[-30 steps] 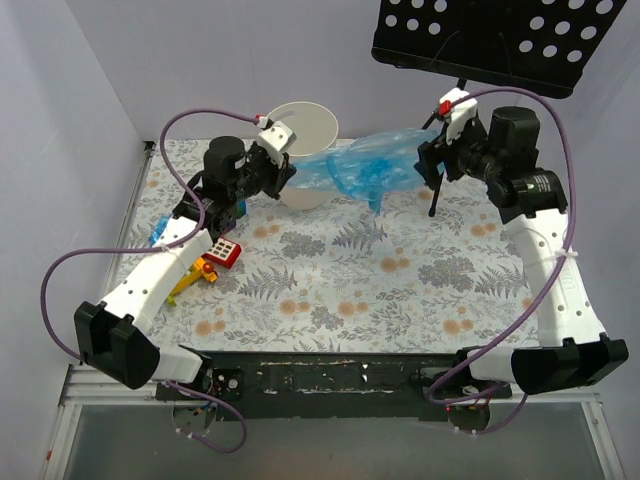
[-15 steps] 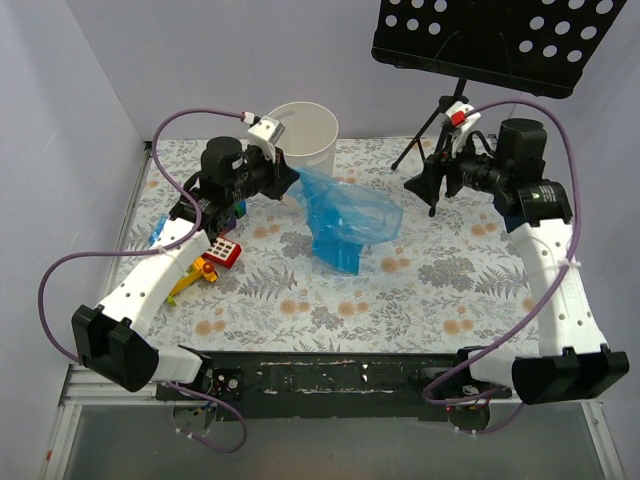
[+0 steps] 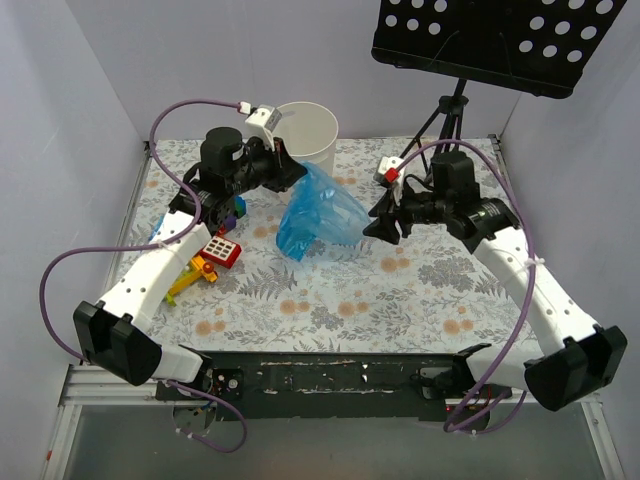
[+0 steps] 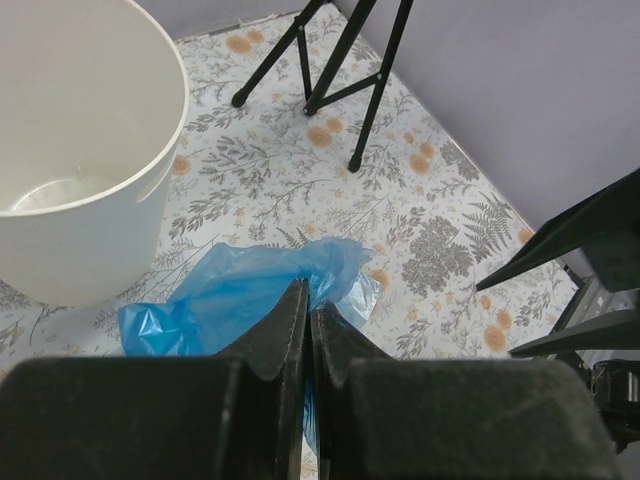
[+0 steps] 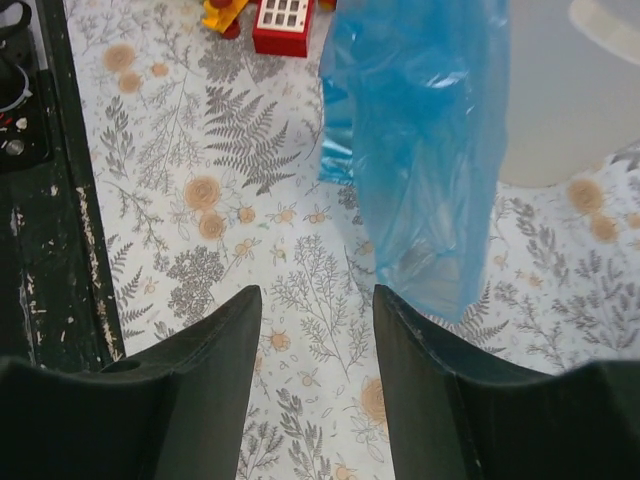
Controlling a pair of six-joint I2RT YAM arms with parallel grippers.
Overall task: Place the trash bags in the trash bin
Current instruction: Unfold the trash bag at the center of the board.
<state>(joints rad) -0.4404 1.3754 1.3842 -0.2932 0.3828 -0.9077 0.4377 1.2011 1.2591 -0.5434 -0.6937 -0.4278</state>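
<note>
A translucent blue trash bag (image 3: 318, 213) hangs crumpled from my left gripper (image 3: 300, 176), which is shut on its upper edge just in front of the cream-white trash bin (image 3: 312, 128). In the left wrist view the bag (image 4: 240, 295) bunches around my closed gripper (image 4: 308, 292), and the bin (image 4: 80, 150) stands at upper left. My right gripper (image 3: 375, 222) is open and empty, high over the table just right of the bag. In the right wrist view the bag (image 5: 420, 150) hangs ahead of the open gripper (image 5: 318, 300), slightly to the right.
A black music stand (image 3: 490, 40) stands at the back right, its tripod legs (image 4: 345, 70) on the floral tablecloth. Coloured toy blocks (image 3: 215, 255) lie at the left, also in the right wrist view (image 5: 275, 15). Grey walls enclose the table.
My right gripper let go of the bag, opened, then came back left and down beside it. The bag, stretched between both grippers before, now hangs bunched from the left gripper alone.
</note>
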